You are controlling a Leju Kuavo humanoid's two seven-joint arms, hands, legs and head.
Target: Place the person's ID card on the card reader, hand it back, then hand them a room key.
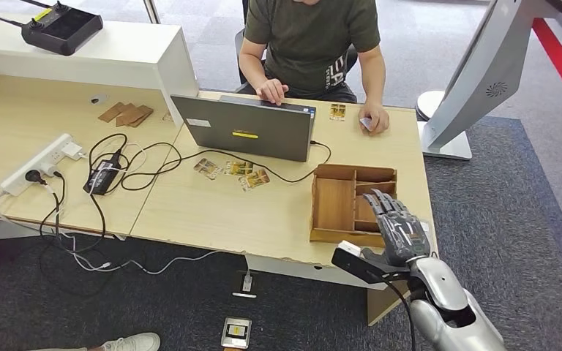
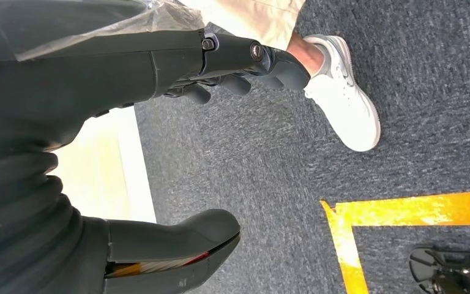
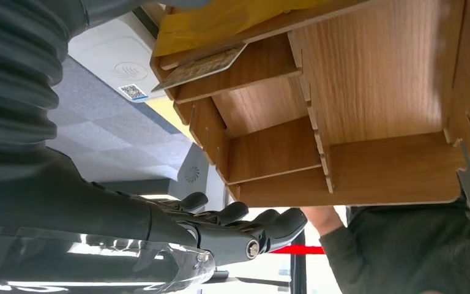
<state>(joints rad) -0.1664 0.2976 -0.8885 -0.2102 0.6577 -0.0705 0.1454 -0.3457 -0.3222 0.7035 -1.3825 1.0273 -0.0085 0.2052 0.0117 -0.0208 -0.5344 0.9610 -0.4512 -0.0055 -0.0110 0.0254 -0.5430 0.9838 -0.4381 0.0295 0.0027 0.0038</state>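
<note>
While the person's hand [image 1: 374, 119] holds the ID card [image 1: 366, 123] at the desk's far edge, right hand [image 1: 399, 223] hovers empty, fingers extended, over wooden organizer [image 1: 334, 205]. Step: card collection pending; next requires reaching forward. Left hand [image 2: 245, 61] hangs empty.

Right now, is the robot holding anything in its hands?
No. The right robot hand hovers with fingers stretched over the wooden box, gripping nothing. The left robot hand hangs by the floor, also with nothing in it.
</note>
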